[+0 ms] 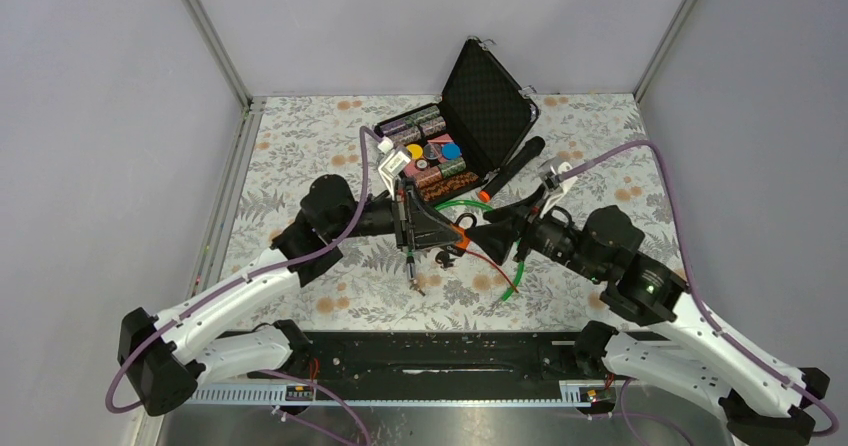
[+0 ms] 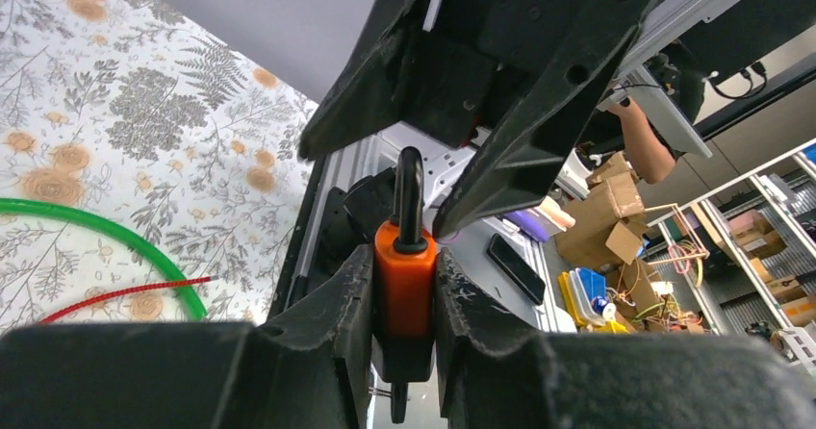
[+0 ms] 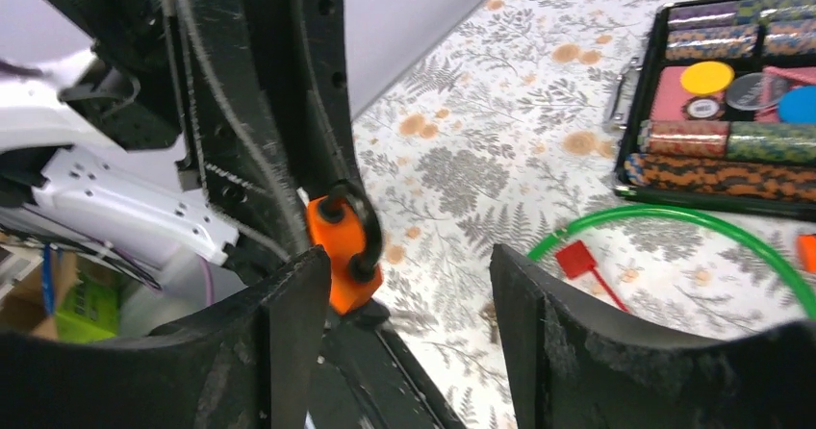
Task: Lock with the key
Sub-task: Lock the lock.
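What looks like the key (image 1: 417, 287) is seen in the orange padlock, which the left gripper (image 2: 402, 256) is clamped on. Right gripper (image 3: 409, 256) is partly open and closing, nothing grabbed.

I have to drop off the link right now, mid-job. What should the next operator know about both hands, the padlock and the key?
Left hand: shut on the orange padlock, holding it off the table with the shackle toward the right hand.
Right hand: open and empty, one finger beside the padlock.
Key: in the padlock, held up with it by the left hand.
Done: padlock picked up and presented.
Left: turn the key to lock. I cannot tell whether the shackle is latched.
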Available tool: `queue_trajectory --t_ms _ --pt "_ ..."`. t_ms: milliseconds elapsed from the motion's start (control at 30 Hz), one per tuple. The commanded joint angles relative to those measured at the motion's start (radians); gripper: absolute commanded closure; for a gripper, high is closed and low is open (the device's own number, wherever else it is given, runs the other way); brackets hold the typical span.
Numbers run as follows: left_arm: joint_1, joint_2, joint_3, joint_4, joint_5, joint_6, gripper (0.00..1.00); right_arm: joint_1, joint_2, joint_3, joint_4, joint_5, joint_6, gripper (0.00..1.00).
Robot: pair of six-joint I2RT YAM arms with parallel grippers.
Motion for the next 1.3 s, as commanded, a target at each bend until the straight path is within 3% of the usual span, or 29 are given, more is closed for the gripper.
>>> queue_trajectory --t_ms 0,67,133,367,400,467,500,600,700,867,900,933,1033,1100,1167,1267 --pt "0.005 -0.048 -0.008 0.220 0.048 -0.086 1.00 -0.005 0.032 -0.033 0.288 -0.036 0.130 0.33" --pt "0.004 -0.055 -0.006 0.217 0.062 -0.085 1.00 -0.005 0.053 -0.016 0.322 -0.084 0.132 0.37" --pt "0.005 -0.061 -0.006 0.218 0.073 -0.087 1.00 -0.005 0.079 0.009 0.322 -0.103 0.133 0.47" --pt "0.004 -0.069 -0.007 0.219 0.096 -0.095 0.99 -0.005 0.116 0.019 0.344 -0.135 0.147 0.95" --pt "0.004 -0.068 -0.004 0.208 0.100 -0.093 0.92 -0.005 0.116 0.017 0.346 -0.139 0.145 1.00" --pt "0.005 -0.061 0.009 0.163 0.111 -0.081 0.69 -0.005 0.116 0.016 0.350 -0.164 0.128 1.00" --pt "0.004 -0.052 0.020 0.133 0.124 -0.071 0.62 -0.005 0.117 0.018 0.347 -0.178 0.117 1.00" --pt "0.004 -0.030 0.051 0.042 0.144 -0.041 0.56 -0.005 0.124 0.034 0.325 -0.213 0.080 1.00" --pt "0.004 -0.017 0.044 0.050 0.156 -0.046 0.61 -0.005 0.145 0.058 0.304 -0.241 0.071 1.00" --pt "0.004 -0.002 0.031 0.114 0.196 -0.071 0.99 -0.005 0.163 0.071 0.302 -0.237 0.097 1.00" --pt "0.004 -0.002 0.029 0.116 0.197 -0.070 1.00 -0.005 0.163 0.071 0.300 -0.227 0.104 1.00" --pt "0.004 -0.003 0.026 0.122 0.197 -0.067 1.00 -0.005 0.162 0.074 0.297 -0.217 0.109 0.95" --pt "0.009 -0.023 0.023 0.108 0.135 -0.050 1.00 -0.005 0.148 0.059 0.300 -0.172 0.136 0.41" --pt "0.019 -0.041 0.027 0.090 0.077 -0.044 1.00 -0.006 0.124 0.021 0.333 -0.138 0.163 0.17" --pt "0.029 -0.068 0.030 0.086 0.014 -0.046 1.00 -0.005 0.099 -0.038 0.431 -0.131 0.197 0.06" --pt "0.030 -0.098 0.038 0.090 -0.070 -0.047 1.00 -0.005 0.092 -0.084 0.499 -0.161 0.215 0.04"
